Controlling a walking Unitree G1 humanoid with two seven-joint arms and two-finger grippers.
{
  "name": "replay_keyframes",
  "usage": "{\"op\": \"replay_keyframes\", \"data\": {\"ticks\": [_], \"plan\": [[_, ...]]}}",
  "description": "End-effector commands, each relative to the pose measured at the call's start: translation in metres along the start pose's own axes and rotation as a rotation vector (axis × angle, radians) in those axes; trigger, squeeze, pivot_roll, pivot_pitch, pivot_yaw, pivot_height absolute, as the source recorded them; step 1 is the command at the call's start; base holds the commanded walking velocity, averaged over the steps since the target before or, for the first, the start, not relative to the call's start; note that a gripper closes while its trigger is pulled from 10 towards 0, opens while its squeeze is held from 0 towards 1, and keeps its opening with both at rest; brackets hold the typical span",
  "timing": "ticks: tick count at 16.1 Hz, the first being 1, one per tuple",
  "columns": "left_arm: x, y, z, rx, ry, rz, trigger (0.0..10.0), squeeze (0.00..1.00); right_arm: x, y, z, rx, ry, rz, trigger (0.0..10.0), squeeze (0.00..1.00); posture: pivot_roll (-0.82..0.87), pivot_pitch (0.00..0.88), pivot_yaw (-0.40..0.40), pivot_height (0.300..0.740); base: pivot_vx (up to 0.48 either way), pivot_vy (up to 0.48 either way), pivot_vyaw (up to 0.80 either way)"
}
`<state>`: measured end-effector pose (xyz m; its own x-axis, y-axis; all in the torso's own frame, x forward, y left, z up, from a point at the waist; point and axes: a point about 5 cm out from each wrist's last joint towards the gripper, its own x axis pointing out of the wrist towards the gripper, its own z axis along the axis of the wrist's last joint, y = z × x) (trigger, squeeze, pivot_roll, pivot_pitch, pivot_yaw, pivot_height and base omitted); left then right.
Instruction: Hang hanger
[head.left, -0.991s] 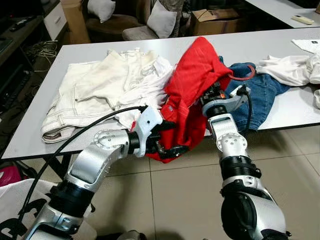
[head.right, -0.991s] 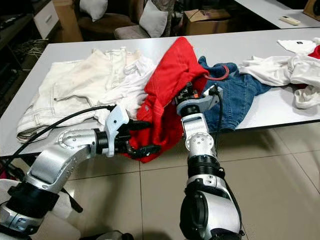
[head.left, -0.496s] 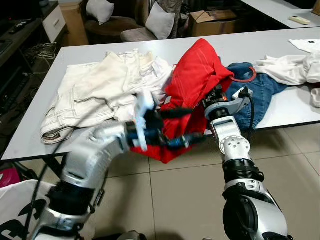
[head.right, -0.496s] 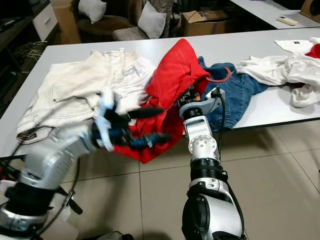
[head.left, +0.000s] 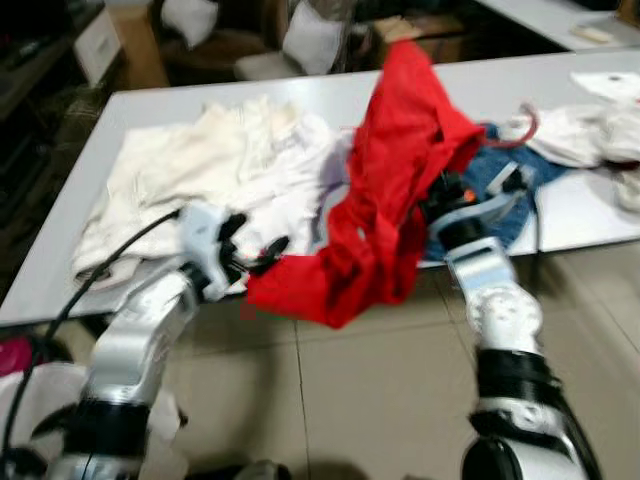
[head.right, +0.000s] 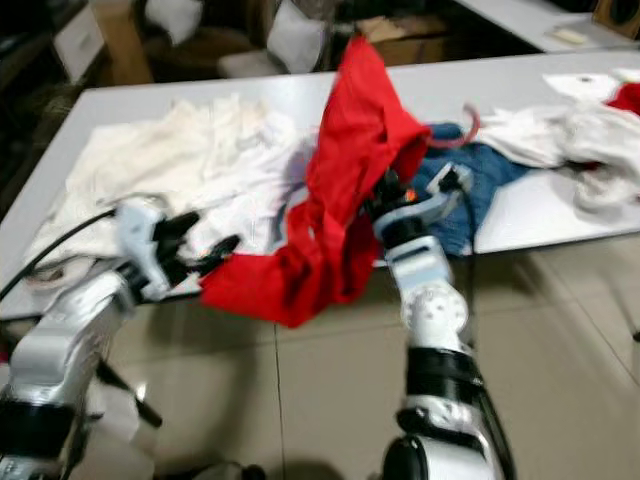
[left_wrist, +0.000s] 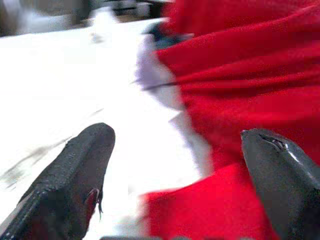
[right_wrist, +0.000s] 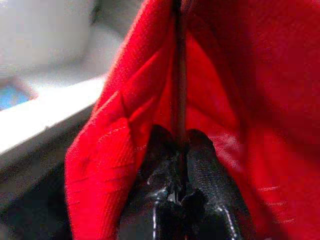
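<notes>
Right wrist view: right gripper (right_wrist: 181, 150) pinches a thin hanger rod (right_wrist: 178, 75), red garment (right_wrist: 260, 90) hiding the rest.

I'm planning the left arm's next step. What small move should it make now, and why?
Probably move the left gripper away from the red garment's drooping lower edge: its fingers stand open just beside the cloth, while the right gripper is shut on a thin dark rod inside it.

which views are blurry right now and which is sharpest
Both eye views are motion-smeared across the table and clothes; the left wrist view blurs the red garment though its fingers read clearly; the right wrist view is sharpest up close, background out of focus.
</notes>
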<state>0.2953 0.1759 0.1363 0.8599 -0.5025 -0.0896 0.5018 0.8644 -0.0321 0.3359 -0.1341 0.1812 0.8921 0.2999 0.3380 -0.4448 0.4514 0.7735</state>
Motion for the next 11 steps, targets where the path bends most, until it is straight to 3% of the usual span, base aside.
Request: {"op": "replay_keyframes", "data": {"ticks": [1,4,9,11], "plan": [[-0.005,-0.002,0.007,-0.012,-0.036,0.038,10.0,0.15,0.004,0.024,0.000,-0.025,0.036,0.103,10.0,0.00,-0.09,0.000,0.063,0.740,0.000,-0.330,0.59],[-0.017,-0.013,-0.005,-0.016,-0.033,0.088,10.0,0.16,-0.010,0.049,0.007,-0.050,0.106,0.188,10.0,0.00,-0.07,0.000,0.038,0.740,0.000,-0.453,0.57],[-0.024,-0.014,-0.013,0.012,0.007,0.114,10.0,0.15,-0.032,0.053,0.008,-0.078,0.157,0.187,10.0,0.00,-0.07,0.000,0.044,0.740,0.000,-0.461,0.52],[-0.030,-0.019,-0.015,0.002,0.023,0.110,10.0,0.15,-0.051,0.054,0.010,-0.084,0.177,0.168,10.0,0.00,-0.08,0.000,0.055,0.740,0.000,-0.452,0.52]]}}
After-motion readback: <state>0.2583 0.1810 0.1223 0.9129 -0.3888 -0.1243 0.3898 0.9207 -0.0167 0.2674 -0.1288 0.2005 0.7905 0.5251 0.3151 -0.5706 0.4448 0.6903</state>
